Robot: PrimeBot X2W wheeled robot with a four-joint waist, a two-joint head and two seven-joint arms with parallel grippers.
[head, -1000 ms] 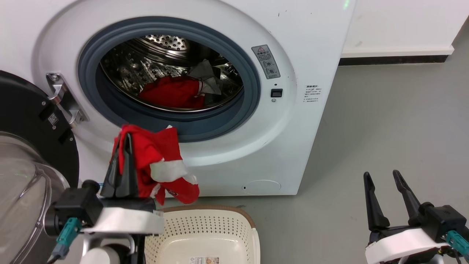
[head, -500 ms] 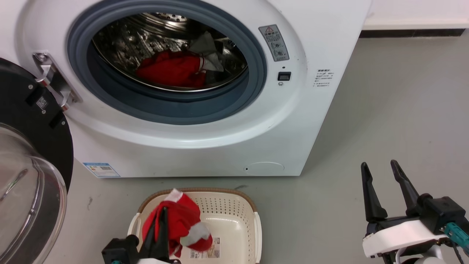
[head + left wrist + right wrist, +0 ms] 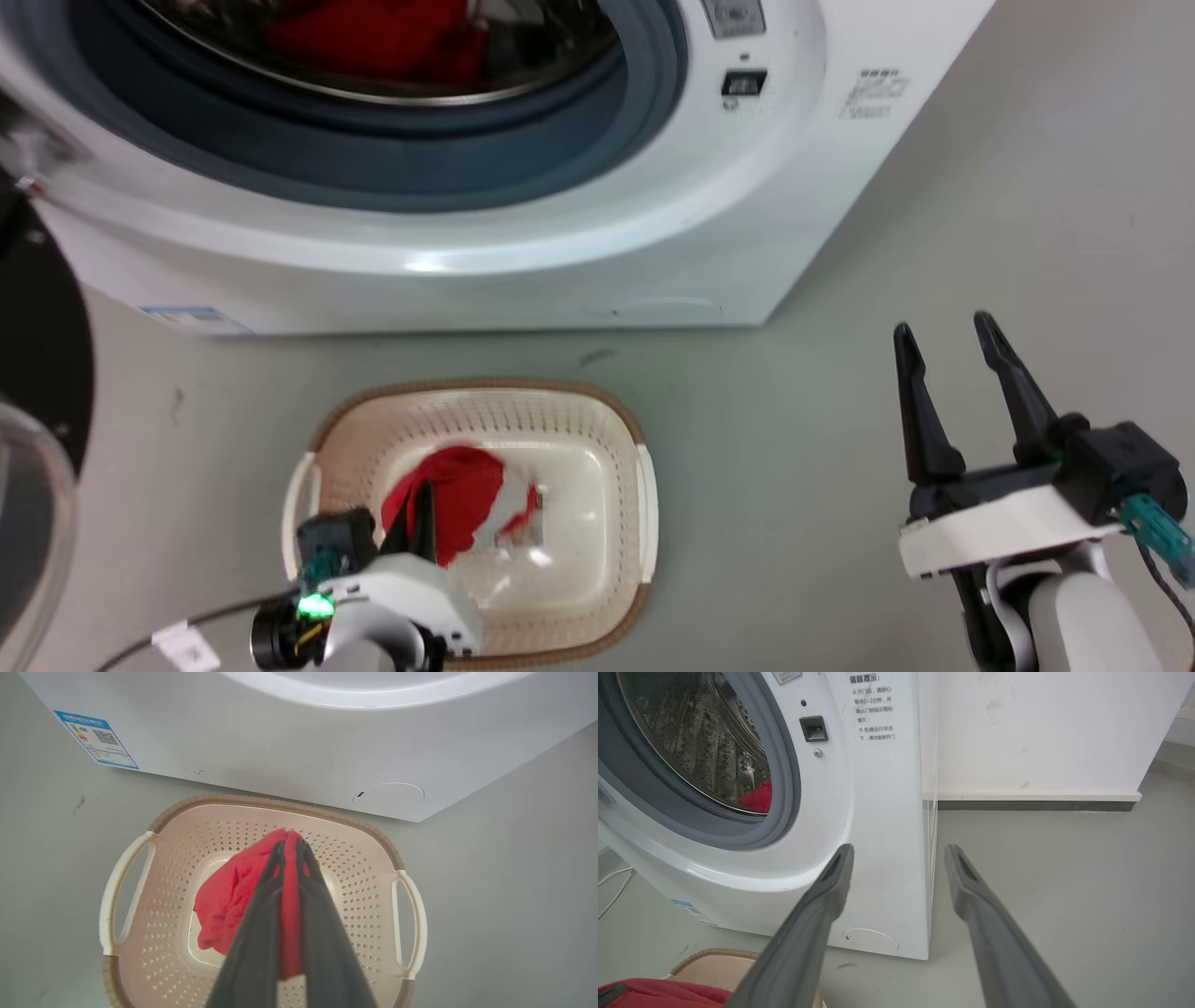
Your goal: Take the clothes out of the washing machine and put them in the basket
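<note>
Clothes hang pinched in the left gripper over the basket; right gripper gapes.

The washing machine bears a notice — headed "温馨提示".

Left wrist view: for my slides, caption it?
Left pincer holds a red garment in the basket, before the washing machine.

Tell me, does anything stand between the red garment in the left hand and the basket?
Nothing visible does. The left hand is shut on the red garment, which hangs within the rim of the basket; no other thing lies under it.
</note>
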